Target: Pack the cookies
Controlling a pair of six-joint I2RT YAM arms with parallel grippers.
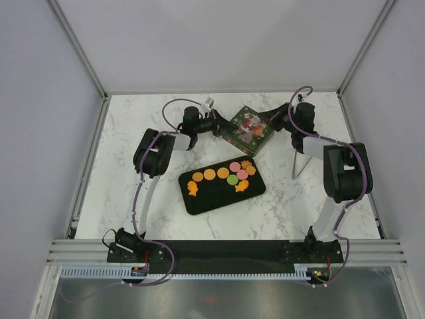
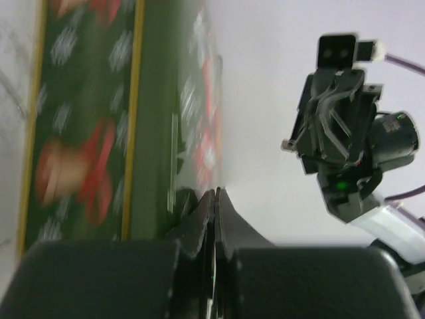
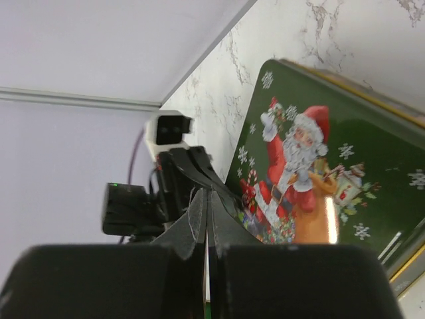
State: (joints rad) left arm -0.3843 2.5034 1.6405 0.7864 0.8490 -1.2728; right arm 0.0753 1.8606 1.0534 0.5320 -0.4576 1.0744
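Marble tabletop [image 1: 279,209] inside a white-walled cell, arm bases at the near edge. Mid-table sits the black tray [image 1: 199,203]. All the cookies [image 1: 222,173] are on it, roughly ten: orange rounds and fish, two pink, one green, lying flat in two loose rows. None packed yet. Right of the tray a thin bent metal rod [image 1: 296,165] stands on the table; can't tell what it's for. Just beyond the tray's far right corner is a green Santa Christmas tin [image 1: 248,127], lid on, turned cornerwise to the tray. Both arms reach past the tray and meet the tin from opposite sides: left gripper [image 1: 217,125] at one edge, right gripper [image 1: 275,119] at the other. On the wrist cams, the left fingers [image 2: 198,222] are pressed together with no gap, tips right at the tin's side by the lid rim. The right fingers [image 3: 194,214] are likewise closed, tips at the lid edge. Can't tell whether either pinches a lip of the lid or only pushes on it. My read: the closed tips work as pushers or wedges, one side bracing while the other pries, since the lid has to come off before any cookie goes in. Task is basically at the start. Risk: the tin skates on the marble if the two sides don't oppose evenly.
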